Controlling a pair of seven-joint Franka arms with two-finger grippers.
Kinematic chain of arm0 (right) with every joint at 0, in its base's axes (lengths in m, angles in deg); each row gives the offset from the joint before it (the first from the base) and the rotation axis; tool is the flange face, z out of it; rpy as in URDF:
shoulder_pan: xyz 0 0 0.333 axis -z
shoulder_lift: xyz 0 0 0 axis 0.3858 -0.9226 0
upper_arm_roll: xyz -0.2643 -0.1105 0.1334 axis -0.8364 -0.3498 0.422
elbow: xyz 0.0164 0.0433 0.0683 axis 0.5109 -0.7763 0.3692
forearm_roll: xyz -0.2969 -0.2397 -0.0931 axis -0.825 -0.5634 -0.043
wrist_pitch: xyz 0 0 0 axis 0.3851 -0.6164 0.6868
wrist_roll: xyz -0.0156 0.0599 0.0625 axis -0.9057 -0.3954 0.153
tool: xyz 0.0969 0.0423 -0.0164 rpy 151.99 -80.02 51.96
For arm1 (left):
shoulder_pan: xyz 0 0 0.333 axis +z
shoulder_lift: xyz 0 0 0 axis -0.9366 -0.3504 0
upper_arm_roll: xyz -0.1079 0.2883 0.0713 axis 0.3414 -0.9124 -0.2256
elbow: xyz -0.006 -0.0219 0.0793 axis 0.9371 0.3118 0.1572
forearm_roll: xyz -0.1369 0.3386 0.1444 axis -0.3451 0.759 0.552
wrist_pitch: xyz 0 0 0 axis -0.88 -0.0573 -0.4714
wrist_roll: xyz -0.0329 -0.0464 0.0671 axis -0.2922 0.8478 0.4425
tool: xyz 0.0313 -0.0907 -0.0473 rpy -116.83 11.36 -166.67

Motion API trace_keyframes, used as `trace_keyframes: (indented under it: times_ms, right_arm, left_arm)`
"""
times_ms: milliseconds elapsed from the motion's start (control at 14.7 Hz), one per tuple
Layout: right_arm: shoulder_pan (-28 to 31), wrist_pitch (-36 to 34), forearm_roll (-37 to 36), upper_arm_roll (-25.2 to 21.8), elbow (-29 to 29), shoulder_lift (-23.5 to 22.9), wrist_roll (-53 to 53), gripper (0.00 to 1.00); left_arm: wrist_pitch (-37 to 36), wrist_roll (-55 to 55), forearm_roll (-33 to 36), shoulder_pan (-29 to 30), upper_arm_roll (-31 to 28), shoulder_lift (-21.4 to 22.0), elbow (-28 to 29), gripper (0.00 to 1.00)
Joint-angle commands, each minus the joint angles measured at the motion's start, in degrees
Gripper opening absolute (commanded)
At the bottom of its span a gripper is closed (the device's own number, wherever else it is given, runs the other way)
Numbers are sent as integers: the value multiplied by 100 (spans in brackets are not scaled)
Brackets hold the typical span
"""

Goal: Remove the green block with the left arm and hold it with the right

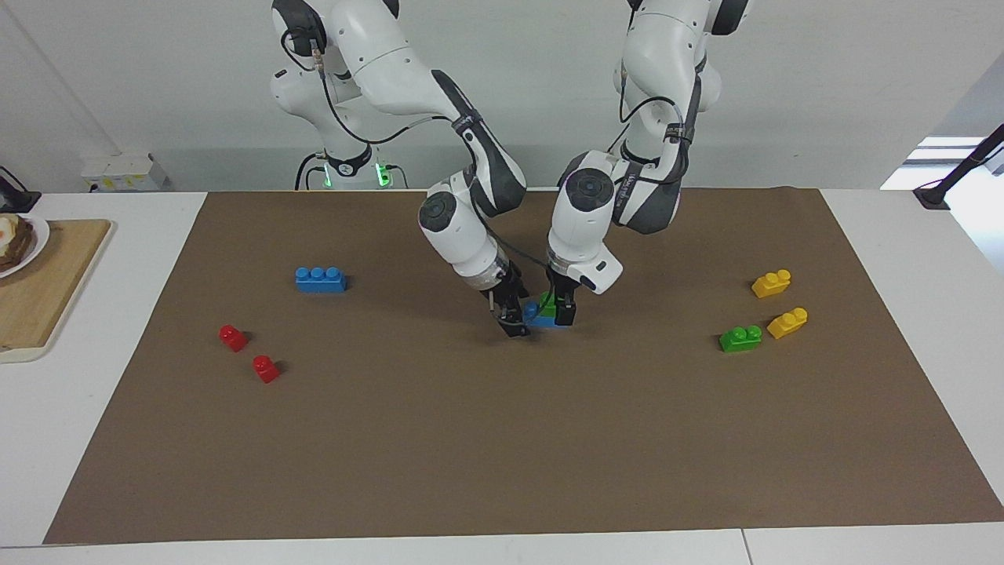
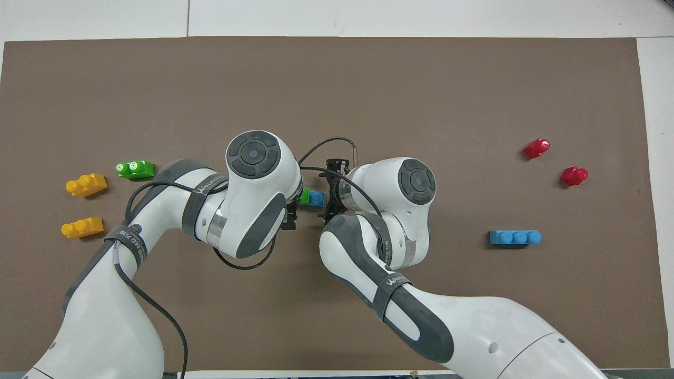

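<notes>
A green block (image 1: 547, 301) (image 2: 304, 196) sits stacked on a blue brick (image 1: 540, 321) (image 2: 316, 198) in the middle of the brown mat (image 1: 502, 439). My left gripper (image 1: 563, 311) (image 2: 291, 209) reaches down onto the stack, and its black fingers are open beside the green block. My right gripper (image 1: 514, 320) (image 2: 331, 196) comes in slanted from the right arm's end and is open beside the blue brick's free end. A second green block (image 1: 740, 338) (image 2: 135, 169) lies loose toward the left arm's end.
Two yellow bricks (image 1: 772, 283) (image 1: 787, 322) lie by the loose green block. Toward the right arm's end are a blue three-stud brick (image 1: 321, 279) and two red bricks (image 1: 233, 337) (image 1: 266, 368). A wooden board (image 1: 43, 290) with a plate lies off the mat.
</notes>
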Motion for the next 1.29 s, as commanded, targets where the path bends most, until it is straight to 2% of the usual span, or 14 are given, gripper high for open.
trace_keyframes:
  times_ms: [0, 340, 408, 680, 816, 952, 1020, 1088, 1224]
  right_arm:
    - [-117, 181, 168, -13, 97, -121, -44, 99]
    - [-161, 243, 176, -13, 132, -129, -131, 99]
    - [-179, 243, 168, -13, 132, -129, -140, 96]
    - [-311, 313, 168, -22, 132, -129, -132, 68]
    - [-293, 313, 168, -22, 132, -129, -132, 57]
    - [-258, 313, 176, -22, 114, -138, -123, 57]
    - [-232, 313, 176, -22, 106, -138, -123, 62]
    - [-214, 313, 176, -22, 88, -190, -123, 72]
    - [-205, 313, 176, -22, 62, -200, -114, 75]
  left_arm:
    - [137, 148, 109, -85, -54, 45, 107, 100]
    - [119, 148, 109, -85, -54, 45, 115, 100]
    - [128, 148, 109, -85, -54, 45, 124, 100]
    - [154, 148, 109, -85, -54, 63, 186, 100]
    - [146, 140, 109, -85, -54, 63, 203, 100]
    - [137, 140, 109, -85, -54, 72, 212, 100]
    - [137, 122, 109, -85, -54, 72, 203, 100]
    - [137, 113, 109, -93, -54, 72, 203, 100]
    - [146, 113, 109, -85, -45, 72, 212, 100]
